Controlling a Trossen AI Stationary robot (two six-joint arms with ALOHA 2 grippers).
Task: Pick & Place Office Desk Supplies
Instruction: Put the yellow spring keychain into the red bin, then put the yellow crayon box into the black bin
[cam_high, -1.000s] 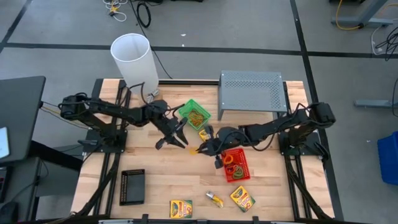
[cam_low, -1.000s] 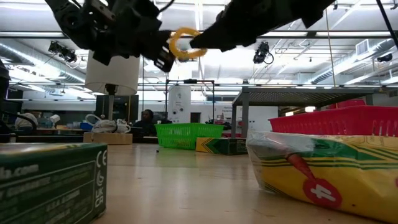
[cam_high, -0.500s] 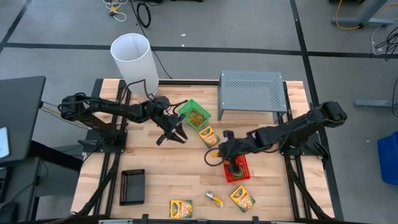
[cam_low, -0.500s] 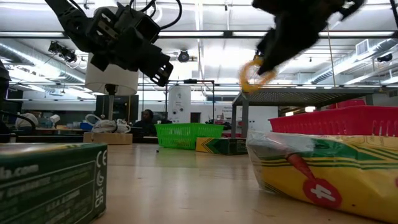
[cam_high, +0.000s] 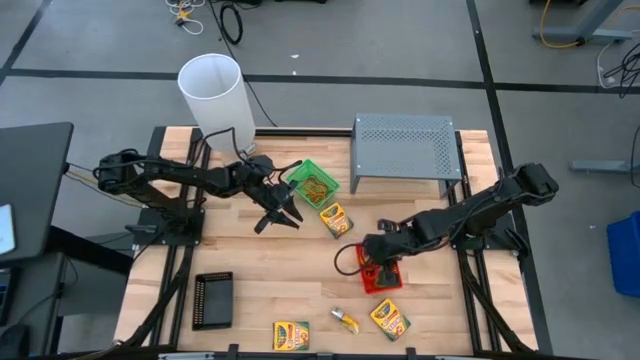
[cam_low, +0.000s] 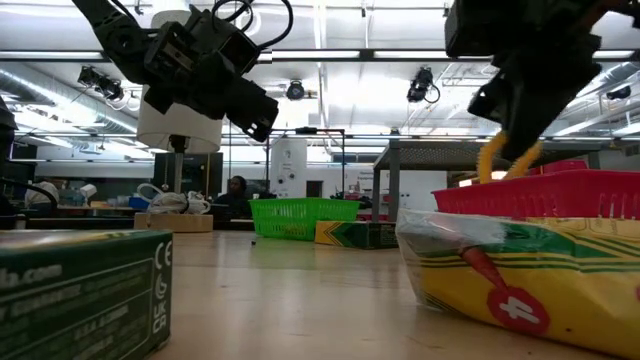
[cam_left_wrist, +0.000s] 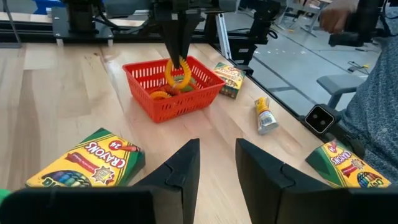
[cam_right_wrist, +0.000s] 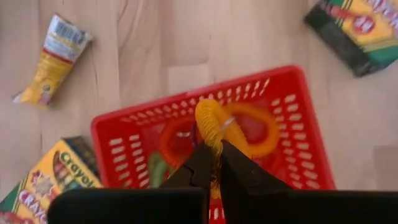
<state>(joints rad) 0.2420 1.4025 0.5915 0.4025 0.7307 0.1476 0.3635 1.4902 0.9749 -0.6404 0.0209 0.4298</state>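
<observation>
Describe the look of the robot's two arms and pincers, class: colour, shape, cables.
Both arms are dark, slim and jointed. The left pincer has two flat, tapering black fingers; black cables loop above it. The right pincer has narrow black fingers.

A tray (cam_high: 381, 272) is sitting near the middle of the table (cam_high: 290, 270), with bands (cam_right_wrist: 249, 130) lying in it. Another tray (cam_high: 313, 184) is sitting at its 10 o'clock, just beside a crayon box (cam_high: 334, 219). Two more boxes (cam_high: 291, 334) (cam_high: 389, 318) are lying at its 6 and 7 o'clock. A riser (cam_high: 405, 148) is standing at its 12 o'clock.
</observation>
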